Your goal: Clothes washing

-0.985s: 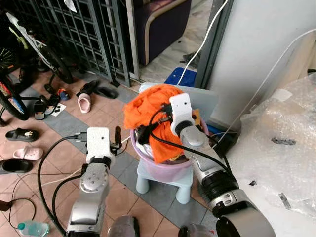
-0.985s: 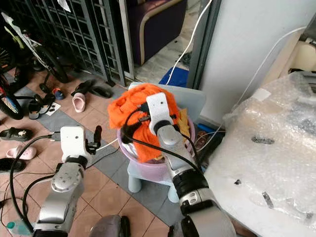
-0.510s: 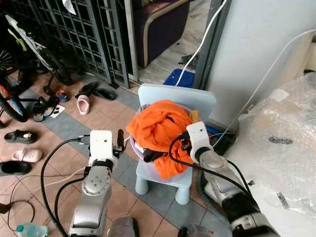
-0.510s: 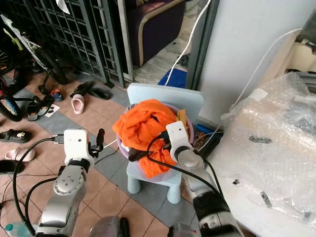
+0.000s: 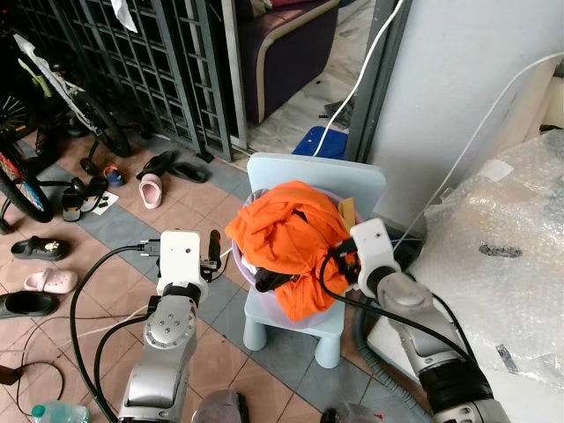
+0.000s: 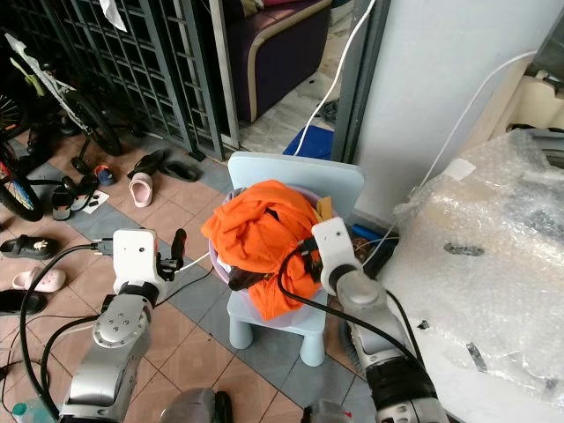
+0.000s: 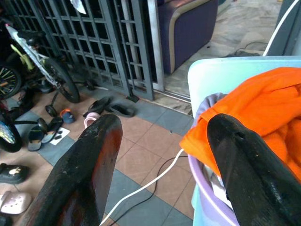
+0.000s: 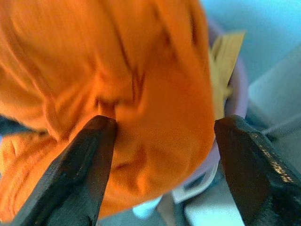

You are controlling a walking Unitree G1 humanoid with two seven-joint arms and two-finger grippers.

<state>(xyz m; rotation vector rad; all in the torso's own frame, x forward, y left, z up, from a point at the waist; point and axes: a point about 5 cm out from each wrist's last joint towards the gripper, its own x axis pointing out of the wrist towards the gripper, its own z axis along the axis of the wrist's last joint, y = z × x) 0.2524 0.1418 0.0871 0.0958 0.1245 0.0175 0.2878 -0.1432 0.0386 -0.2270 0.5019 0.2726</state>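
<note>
Orange garment (image 5: 286, 231) lowered from a second ago, now heaped in lilac basin (image 6: 231, 273) on pale blue chair (image 5: 315, 174); right gripper (image 8: 160, 155) released and still open around it, left gripper (image 7: 162, 155) spread, idle near basin; regrasp likely needed.

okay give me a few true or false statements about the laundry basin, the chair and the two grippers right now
1. The orange garment is heaped in a purple basin on a light blue chair. True.
2. The right gripper is shut on the garment. False: its fingers are spread open around it.
3. The left gripper is open beside the basin, holding nothing. True.
4. The chair stands on carpet. False: it stands on a tiled floor.
5. Shoes lie by the metal grille. True.
</note>
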